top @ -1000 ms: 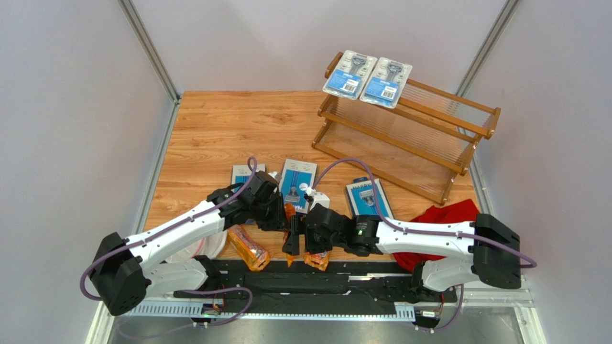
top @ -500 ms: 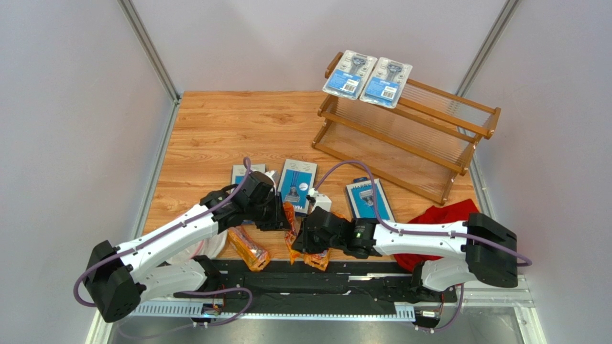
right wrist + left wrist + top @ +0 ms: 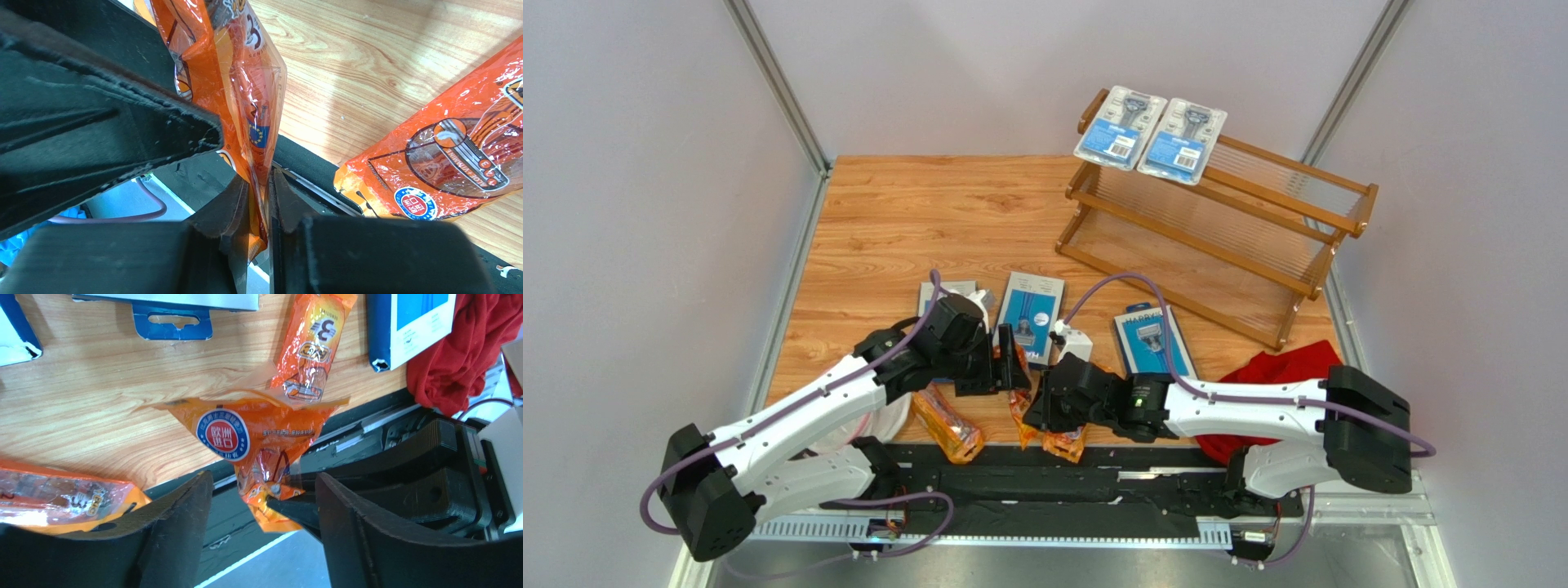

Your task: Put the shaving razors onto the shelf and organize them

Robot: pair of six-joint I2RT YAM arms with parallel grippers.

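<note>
My right gripper [image 3: 261, 202] is shut on the lower end of an orange razor bag [image 3: 245, 92], near the table's front edge [image 3: 1026, 410]. The left gripper [image 3: 261, 527] stands open around that same bag [image 3: 245, 432] without pinching it, just left of the right gripper [image 3: 1036, 410]. A second orange bag [image 3: 946, 424] lies below the left arm, a third [image 3: 1063, 444] by the right gripper. Three razor boxes lie mid-table. The wooden shelf [image 3: 1247, 263] stands at the back right with two blister packs [image 3: 1120, 125] on its top tier.
A red cloth [image 3: 1284, 368] lies bunched at the right front under the right arm. A black rail [image 3: 1100, 484] runs along the table's near edge. Grey walls close in both sides.
The right gripper has shut on the orange bag. The left gripper has opened and let go of it, and the left arm has risen slightly.
</note>
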